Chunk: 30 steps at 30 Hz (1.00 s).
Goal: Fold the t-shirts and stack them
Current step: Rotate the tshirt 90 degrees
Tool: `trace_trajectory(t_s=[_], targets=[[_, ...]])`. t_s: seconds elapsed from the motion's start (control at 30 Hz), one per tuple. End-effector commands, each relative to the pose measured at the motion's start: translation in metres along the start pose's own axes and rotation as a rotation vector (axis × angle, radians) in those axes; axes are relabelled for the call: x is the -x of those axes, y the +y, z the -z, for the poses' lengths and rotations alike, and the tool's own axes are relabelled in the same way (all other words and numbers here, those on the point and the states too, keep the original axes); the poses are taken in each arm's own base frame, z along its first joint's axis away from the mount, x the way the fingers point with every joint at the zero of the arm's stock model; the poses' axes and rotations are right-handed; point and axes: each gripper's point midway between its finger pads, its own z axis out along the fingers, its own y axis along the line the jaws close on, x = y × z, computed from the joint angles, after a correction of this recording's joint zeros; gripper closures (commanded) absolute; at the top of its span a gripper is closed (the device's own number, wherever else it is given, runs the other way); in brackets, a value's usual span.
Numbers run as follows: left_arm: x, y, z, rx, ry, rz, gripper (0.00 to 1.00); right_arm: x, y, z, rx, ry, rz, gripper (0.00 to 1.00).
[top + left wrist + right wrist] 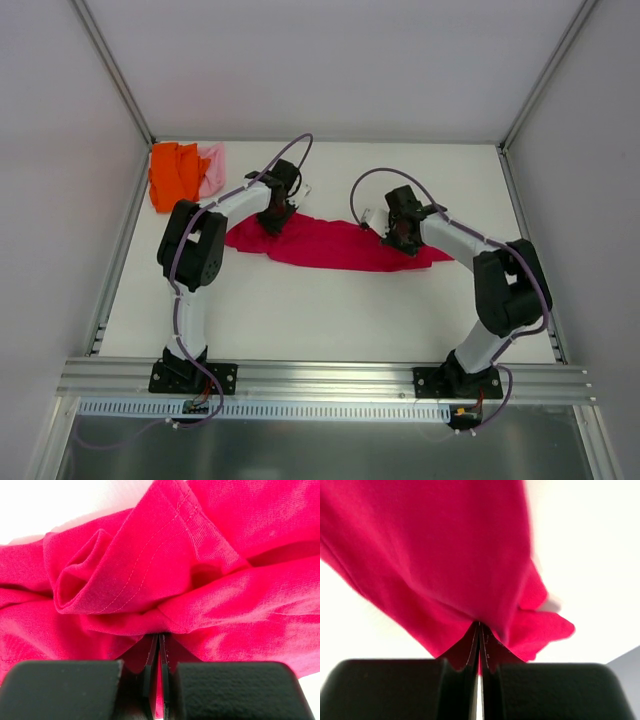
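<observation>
Lying on the worktop point(330, 310) with its long axis left-to-right, the crimson t-shirt point(335, 245) spans both claws, with the left claw point(158, 647) clamped on its left end and the right claw point(479, 635) clamped on its right end.

We count 3 shirts rn: 1 red shirt point(335, 246), 1 orange shirt point(170, 176), 1 pink shirt point(213, 168). Also 2 arms, left arm point(196, 250) & right arm point(503, 288), and 1 table point(330, 315).

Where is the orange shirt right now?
In the top view, the orange shirt lies bunched in the far left corner of the table, against the pink shirt on its right, apart from the red shirt.
</observation>
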Motion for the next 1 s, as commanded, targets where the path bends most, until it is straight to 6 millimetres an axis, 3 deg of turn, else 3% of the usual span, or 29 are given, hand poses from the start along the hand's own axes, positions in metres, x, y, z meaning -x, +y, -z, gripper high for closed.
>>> trace_trajectory(t_s=[0.0,0.13,0.5,0.8,0.97], targets=[[-0.004,0.000,0.012,0.014,0.001,-0.011,1.00,0.019,-0.023,0.033,-0.095,-0.131,-0.049,0.99],[-0.003,-0.001,0.013,0.009,-0.006,-0.010,1.00,0.014,-0.024,0.031,-0.082,-0.104,-0.054,0.99],[-0.009,-0.002,0.009,0.009,0.017,-0.016,1.00,-0.006,-0.009,-0.009,0.033,0.007,-0.024,0.99],[-0.012,-0.003,0.010,0.002,0.021,-0.021,1.00,-0.013,0.010,-0.019,0.136,0.053,0.011,0.99],[-0.011,0.003,0.006,0.031,0.021,-0.025,1.00,-0.016,0.027,-0.014,0.216,0.060,0.020,0.99]])
